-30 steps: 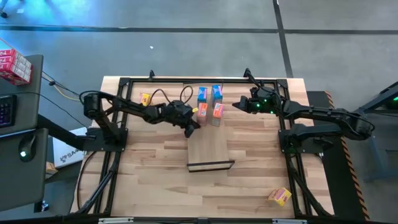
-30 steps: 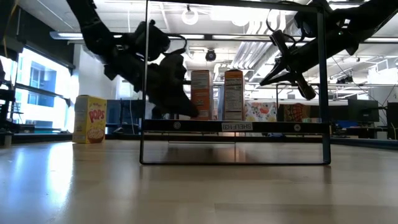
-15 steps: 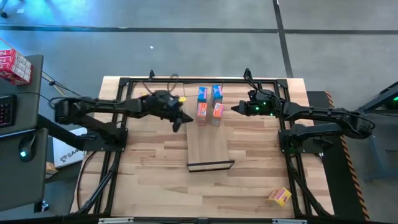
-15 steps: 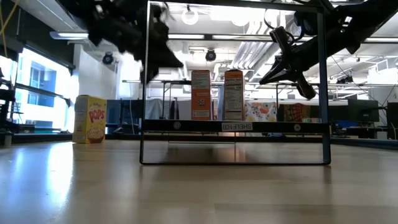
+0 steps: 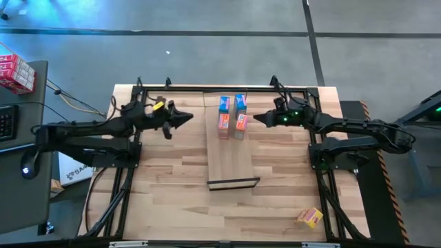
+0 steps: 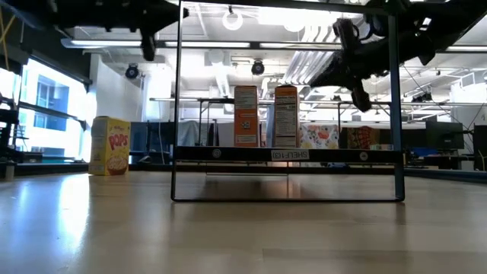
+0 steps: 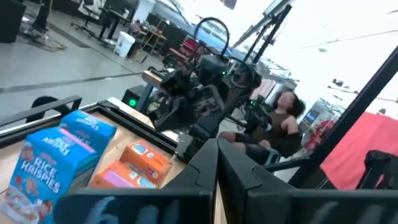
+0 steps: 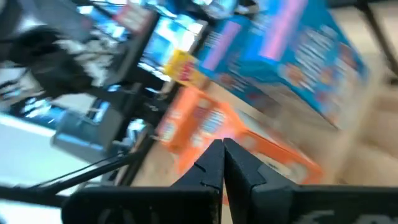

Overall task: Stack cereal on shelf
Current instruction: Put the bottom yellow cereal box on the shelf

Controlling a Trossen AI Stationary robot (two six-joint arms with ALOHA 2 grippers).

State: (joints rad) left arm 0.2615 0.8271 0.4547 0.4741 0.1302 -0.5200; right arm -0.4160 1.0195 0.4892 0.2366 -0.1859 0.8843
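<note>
The shelf [image 5: 231, 160], a pale board on a thin black frame, lies mid-table. At its far end several cereal boxes stand upright: two blue [image 5: 224, 103] [image 5: 240, 102] and two orange [image 5: 224, 123] [image 5: 240, 123]. A yellow box [image 6: 109, 144] stands on the tabletop at the far left, partly under my left arm in the high view. Another yellow box [image 5: 310, 218] lies near the front right corner. My left gripper [image 5: 187, 118] is shut, left of the shelf and above the table. My right gripper [image 5: 256, 119] is shut, hovering just right of the boxes.
A black frame [image 5: 227, 89] runs along the table's far edge and down both sides by the arm bases. Bare tabletop [image 5: 172, 193] lies in front of the shelf and to its left. A person [image 7: 283, 121] shows in the room beyond the right arm.
My left gripper has drawn back from the boxes on the shelf toward the table's left edge and risen, tipping from pointing down to about level. It has stayed shut. My right gripper has rolled a little in place. The boxes on the shelf have kept still.
</note>
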